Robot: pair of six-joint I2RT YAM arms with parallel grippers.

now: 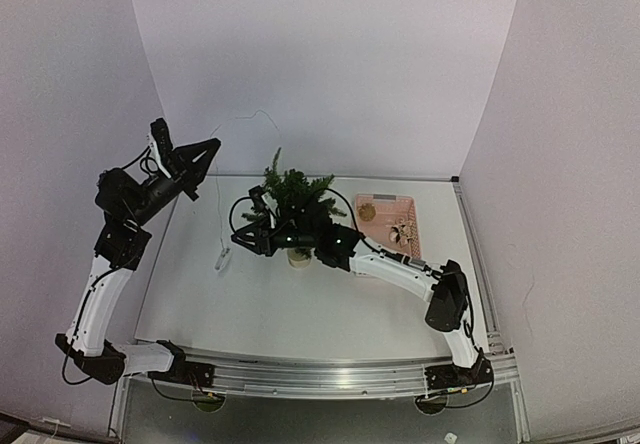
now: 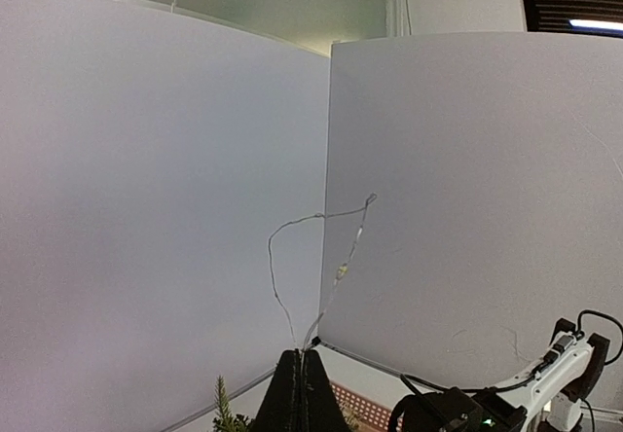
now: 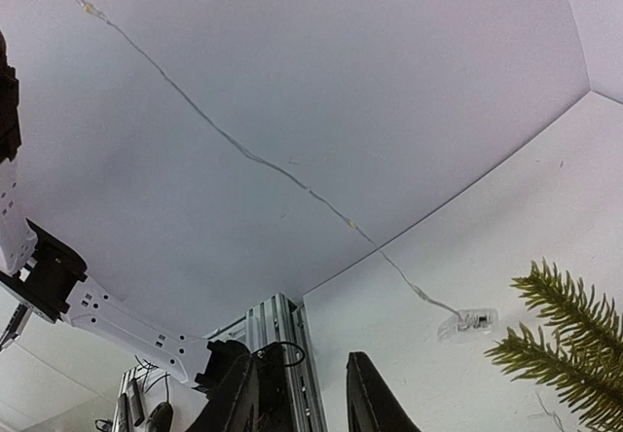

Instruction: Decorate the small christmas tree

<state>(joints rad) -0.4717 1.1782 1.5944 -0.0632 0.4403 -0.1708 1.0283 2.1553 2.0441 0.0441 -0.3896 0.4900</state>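
reaching from its base at the near right corner of the table [image 1: 300,314], the right arm [image 1: 400,269] stretches leftward across the white surface to the small christmas tree [image 1: 295,196]. the right gripper [image 1: 245,236] sits low at the tree's left side, near the pale pot [image 1: 299,257]. in the right wrist view its two fingers [image 3: 375,403] stand apart, with nothing clamped between them.

the tree stands upright in its pot around the middle of the table, toward the back, and a few of its needle branches show at the lower right of the right wrist view. left of the pot, a small clear plastic box [image 1: 222,261] lies flat on the table. a thin light wire [image 1: 218,199] climbs from the box to the left gripper [image 1: 213,145].

the left arm [image 1: 105,274] is raised high over the table's left edge. its gripper is pinched together on the wire, which in the left wrist view comes out of the closed fingertips and loops upward in front of the white walls [image 1: 330,64].

right of the tree, a pink basket [image 1: 400,204] lies on the table with a few small ornaments [image 1: 400,232] inside.
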